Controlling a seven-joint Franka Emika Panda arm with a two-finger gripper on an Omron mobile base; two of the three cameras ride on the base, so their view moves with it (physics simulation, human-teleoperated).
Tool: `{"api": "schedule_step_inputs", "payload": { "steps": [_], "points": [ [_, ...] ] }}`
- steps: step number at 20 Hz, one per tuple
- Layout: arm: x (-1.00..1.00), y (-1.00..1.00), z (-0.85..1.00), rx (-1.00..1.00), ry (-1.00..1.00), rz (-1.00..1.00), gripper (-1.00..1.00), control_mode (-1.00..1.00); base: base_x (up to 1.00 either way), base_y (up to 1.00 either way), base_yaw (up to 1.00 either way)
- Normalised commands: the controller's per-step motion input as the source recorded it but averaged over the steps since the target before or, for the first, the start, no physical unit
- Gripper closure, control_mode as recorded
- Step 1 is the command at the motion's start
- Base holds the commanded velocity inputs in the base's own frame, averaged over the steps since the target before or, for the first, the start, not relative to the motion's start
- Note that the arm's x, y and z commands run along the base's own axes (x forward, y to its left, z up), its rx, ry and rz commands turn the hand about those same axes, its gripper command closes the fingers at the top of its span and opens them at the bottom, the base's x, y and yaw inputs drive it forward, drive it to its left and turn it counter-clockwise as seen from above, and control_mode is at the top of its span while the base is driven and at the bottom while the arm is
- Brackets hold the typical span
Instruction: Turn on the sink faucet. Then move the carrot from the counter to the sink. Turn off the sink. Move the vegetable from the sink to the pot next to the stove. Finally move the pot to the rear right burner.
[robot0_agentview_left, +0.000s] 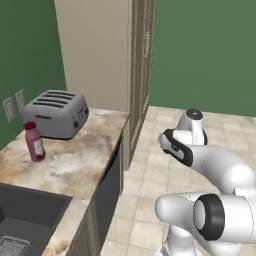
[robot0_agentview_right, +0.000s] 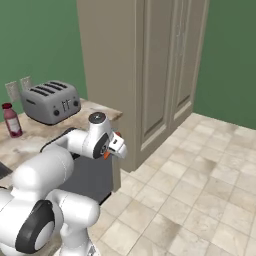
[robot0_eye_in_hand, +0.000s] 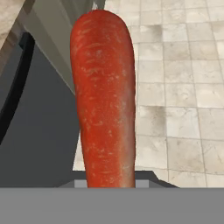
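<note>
The two-finger gripper (robot0_agentview_right: 111, 150) is closing on the slim orange-red tapered carrot (robot0_eye_in_hand: 105, 96), which is stretching lengthwise up the hand camera's view; the fingertips themselves are hidden behind it, so how wide they are standing cannot be read, but the carrot is hanging clear of any support and is evidently being carried. In the right base view a small orange spot is showing at the hand. The hand is hovering off the end of the beige and brown marbled stone counter (robot0_agentview_left: 75, 165), over the pale tiled floor (robot0_agentview_right: 200, 190), probably in transit between stations. The dark grey rectangular sink (robot0_agentview_left: 30, 215) is lying at the lower left, well apart from the hand. A grey metal four-slot toaster (robot0_agentview_left: 56, 113) and a pink-red bottle with a dark cap (robot0_agentview_left: 34, 142) are standing on the counter against green walls, beside a tall beige cabinet (robot0_agentview_right: 150, 65).
</note>
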Motion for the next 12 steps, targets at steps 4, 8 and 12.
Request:
{"api": "schedule_step_inputs", "payload": {
  "steps": [4,8,12],
  "points": [
    [0.0,0.0,0.0,0.0,0.0,0.0,1.0,1.0,0.05,-0.19,-0.42],
    [0.0,0.0,0.0,0.0,0.0,0.0,1.0,1.0,0.07,-0.31,-0.42],
    [0.0,0.0,0.0,0.0,0.0,0.0,1.0,1.0,0.09,-0.25,-0.42]
  ]
}}
